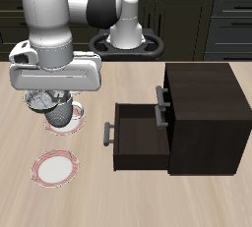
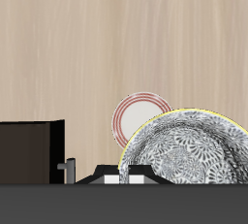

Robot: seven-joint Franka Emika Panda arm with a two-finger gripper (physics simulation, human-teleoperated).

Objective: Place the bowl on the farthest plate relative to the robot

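My gripper (image 1: 56, 106) is shut on the bowl (image 1: 60, 116), a small grey-white bowl with a dark patterned inside, and holds it tilted a little above the table. In the wrist view the bowl (image 2: 190, 152) fills the space close under the gripper. Nearer the table's front edge lies the farthest plate (image 1: 54, 169), white with a pink-red ringed rim and nothing on it. It also shows just past the bowl's rim in the wrist view as a plate (image 2: 139, 114). A second look-alike plate (image 1: 79, 107) lies close by the bowl, partly hidden by the dark grey mug on it.
A dark wooden cabinet (image 1: 207, 113) stands beside the plates, its open drawer (image 1: 138, 138) and handle (image 1: 106, 133) reaching toward the bowl. A dark grey disc (image 1: 128, 42) lies at the robot's base.
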